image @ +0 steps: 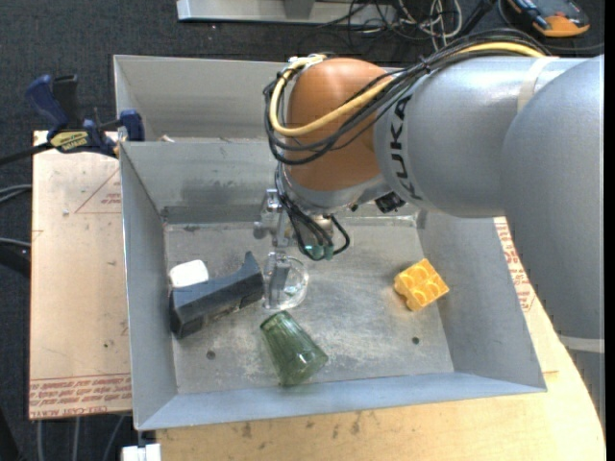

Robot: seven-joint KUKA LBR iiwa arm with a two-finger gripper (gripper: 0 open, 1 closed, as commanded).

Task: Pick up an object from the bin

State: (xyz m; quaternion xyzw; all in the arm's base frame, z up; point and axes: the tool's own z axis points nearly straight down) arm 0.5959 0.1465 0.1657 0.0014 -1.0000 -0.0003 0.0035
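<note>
My gripper point(280, 269) hangs below the orange wrist cover, low over the middle of the bin floor. Its tip is at a small clear, glassy round thing point(292, 290), which it partly hides. Just to the left lies a dark grey block point(213, 301), tilted, its right end touching or nearly touching the gripper's tip. A white rounded piece point(188, 274) rests against the block's upper left end. In front of the gripper lies a green translucent cup point(293, 350) on its side.
A yellow ridged block point(420, 284) sits alone at the right of the floor. The arm and its cables cover the back right of the bin. Bare floor lies between the clear thing and the yellow block.
</note>
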